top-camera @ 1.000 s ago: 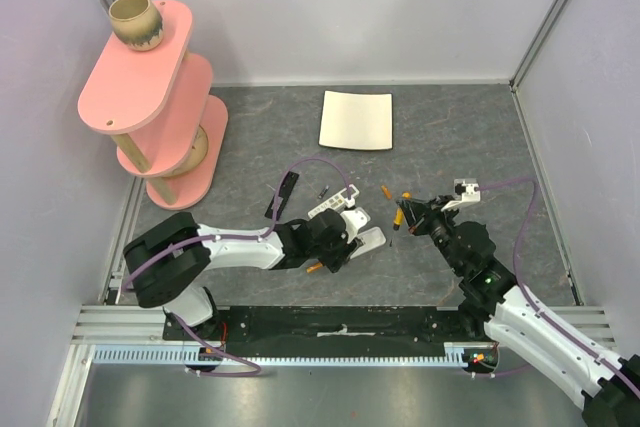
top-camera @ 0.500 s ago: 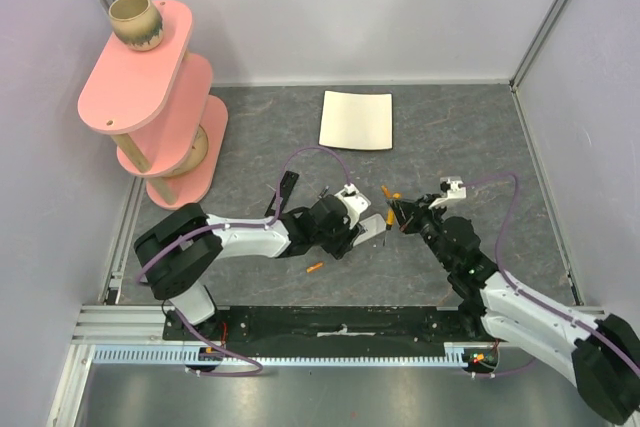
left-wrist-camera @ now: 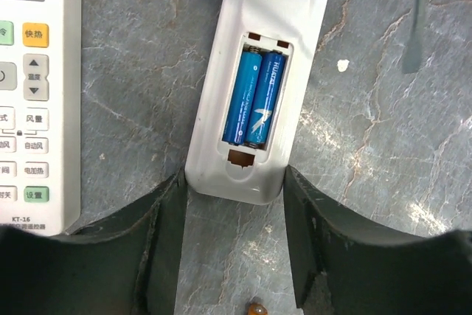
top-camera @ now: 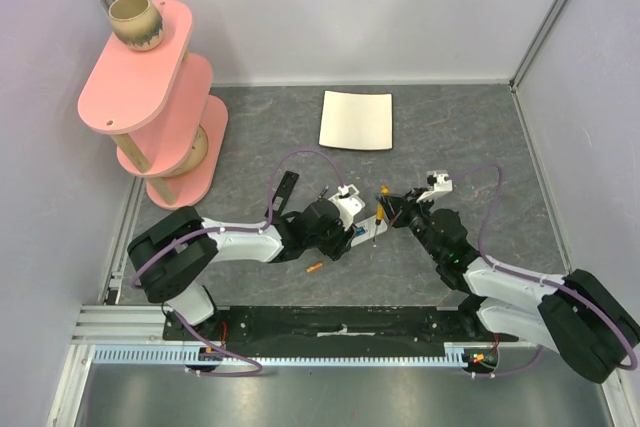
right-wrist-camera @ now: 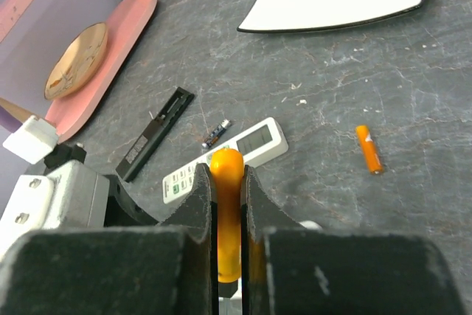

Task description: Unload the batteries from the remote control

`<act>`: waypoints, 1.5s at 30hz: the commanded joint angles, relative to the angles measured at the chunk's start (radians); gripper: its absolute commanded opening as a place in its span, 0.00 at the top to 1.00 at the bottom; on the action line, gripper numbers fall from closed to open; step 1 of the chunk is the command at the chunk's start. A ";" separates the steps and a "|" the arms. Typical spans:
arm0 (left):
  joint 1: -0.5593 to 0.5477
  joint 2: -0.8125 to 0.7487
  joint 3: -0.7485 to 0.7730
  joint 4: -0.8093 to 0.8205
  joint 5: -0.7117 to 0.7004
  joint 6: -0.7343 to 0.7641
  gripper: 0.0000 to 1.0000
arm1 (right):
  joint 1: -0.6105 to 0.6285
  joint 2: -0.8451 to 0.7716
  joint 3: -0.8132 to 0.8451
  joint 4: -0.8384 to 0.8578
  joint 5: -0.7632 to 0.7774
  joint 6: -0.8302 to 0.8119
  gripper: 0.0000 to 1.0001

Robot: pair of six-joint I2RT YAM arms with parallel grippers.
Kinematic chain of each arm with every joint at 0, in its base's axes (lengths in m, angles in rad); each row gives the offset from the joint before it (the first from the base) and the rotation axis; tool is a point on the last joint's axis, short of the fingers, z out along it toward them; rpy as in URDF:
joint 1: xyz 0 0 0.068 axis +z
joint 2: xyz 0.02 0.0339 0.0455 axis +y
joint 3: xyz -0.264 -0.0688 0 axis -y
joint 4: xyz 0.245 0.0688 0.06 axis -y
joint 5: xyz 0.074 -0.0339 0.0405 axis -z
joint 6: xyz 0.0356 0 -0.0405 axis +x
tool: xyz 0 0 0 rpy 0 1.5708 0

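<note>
The slim white plastic remote control (left-wrist-camera: 274, 12) lies back up on the dark grey marbled desk (left-wrist-camera: 125, 57), in the middle of the left wrist view. Its battery bay is uncovered, and two blue cylindrical batteries (left-wrist-camera: 254, 97) lie inside it, side by side. The left hand (left-wrist-camera: 234, 182) is spread, with one black finger on each side of the lower end of the remote, just beside its edges. At the left edge of this frame lies a second white remote with coloured buttons (left-wrist-camera: 33, 101), face up.

The right hand (right-wrist-camera: 226, 173) pinches the orange handle of a thin-shafted tool (right-wrist-camera: 227, 219). The grey tip of the tool shows in the upper right of the left wrist view, apart from the remote. A small orange cylindrical battery (right-wrist-camera: 369, 149) lies on the desk at the right of the right wrist view. Another orange battery (top-camera: 314, 268) lies below the left arm in the top view. A flat black bar (right-wrist-camera: 151, 134) lies left of centre in the right wrist view.
</note>
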 commanded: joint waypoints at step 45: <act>-0.007 0.054 -0.040 -0.061 0.104 -0.116 0.93 | 0.206 0.334 0.179 0.085 0.517 -0.189 1.00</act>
